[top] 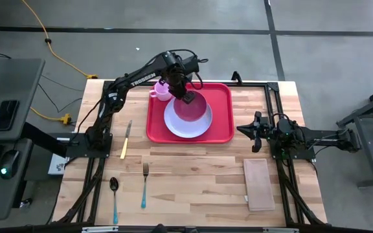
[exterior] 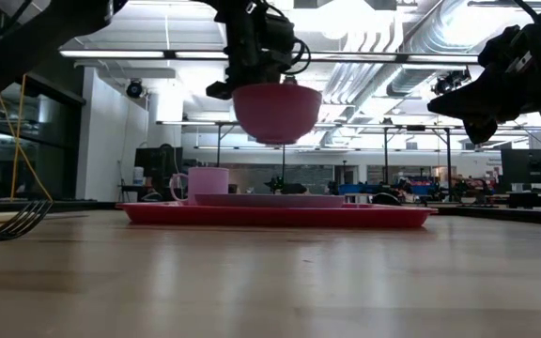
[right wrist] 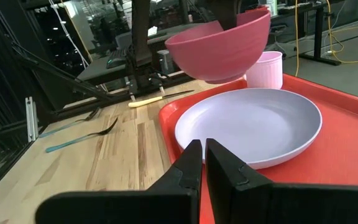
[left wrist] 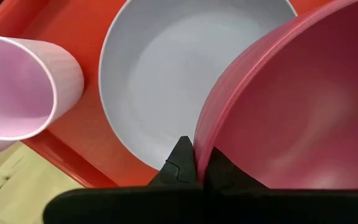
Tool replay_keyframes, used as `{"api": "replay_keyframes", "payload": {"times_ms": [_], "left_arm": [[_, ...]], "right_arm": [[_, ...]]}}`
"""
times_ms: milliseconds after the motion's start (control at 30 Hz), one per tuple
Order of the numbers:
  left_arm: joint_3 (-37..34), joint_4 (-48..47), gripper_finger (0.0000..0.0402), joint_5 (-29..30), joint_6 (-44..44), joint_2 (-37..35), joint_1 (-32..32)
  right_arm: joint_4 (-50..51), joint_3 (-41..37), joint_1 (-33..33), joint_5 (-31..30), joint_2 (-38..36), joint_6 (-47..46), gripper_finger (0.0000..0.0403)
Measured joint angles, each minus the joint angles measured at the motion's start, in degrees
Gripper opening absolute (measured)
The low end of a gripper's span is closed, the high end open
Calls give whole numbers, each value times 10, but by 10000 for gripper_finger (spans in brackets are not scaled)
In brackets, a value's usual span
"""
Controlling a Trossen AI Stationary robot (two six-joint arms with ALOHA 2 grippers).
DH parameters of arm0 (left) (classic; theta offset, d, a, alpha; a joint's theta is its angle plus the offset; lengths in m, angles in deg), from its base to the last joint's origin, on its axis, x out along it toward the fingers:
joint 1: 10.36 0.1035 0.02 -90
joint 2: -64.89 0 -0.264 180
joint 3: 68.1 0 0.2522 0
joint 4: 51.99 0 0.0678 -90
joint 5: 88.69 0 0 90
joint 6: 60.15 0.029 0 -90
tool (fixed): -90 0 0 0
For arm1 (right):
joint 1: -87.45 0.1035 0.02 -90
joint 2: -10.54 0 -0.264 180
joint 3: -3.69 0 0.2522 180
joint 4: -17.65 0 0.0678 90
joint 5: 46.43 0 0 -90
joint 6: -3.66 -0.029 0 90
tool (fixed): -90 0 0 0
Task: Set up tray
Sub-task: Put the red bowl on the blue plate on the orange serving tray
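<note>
Wood bench (top: 193, 175), red tray (top: 222, 110) upper-mid frame. Left tool (top: 188, 97) pinching pink bowl (exterior: 277, 111) rim, above plate (top: 186, 126). Lower slow, keep level, centre b4 release. Right tool (top: 256, 131) shut, empty, mid-right.

It is a large robotics lab: exposed ceiling ducts (exterior: 411, 38), long light strips (exterior: 148, 54), and workbenches (exterior: 496, 202) stand behind the wooden table (top: 193, 175).
</note>
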State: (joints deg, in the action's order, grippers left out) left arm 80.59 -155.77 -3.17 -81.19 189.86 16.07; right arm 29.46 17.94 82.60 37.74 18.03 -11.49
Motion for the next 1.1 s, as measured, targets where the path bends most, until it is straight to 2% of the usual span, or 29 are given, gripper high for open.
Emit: {"api": "replay_keyframes", "payload": {"times_ms": [167,767,1100], "left_arm": [[-5,3,15,4,7,0,3],[-135,83,14,2,28,1,20],[-148,120,14,-14,40,0,40]], "right_arm": [[0,0,0,0,0,1,0],[0,0,0,0,0,-3,0],[0,0,0,-3,0,-4,0]]}}
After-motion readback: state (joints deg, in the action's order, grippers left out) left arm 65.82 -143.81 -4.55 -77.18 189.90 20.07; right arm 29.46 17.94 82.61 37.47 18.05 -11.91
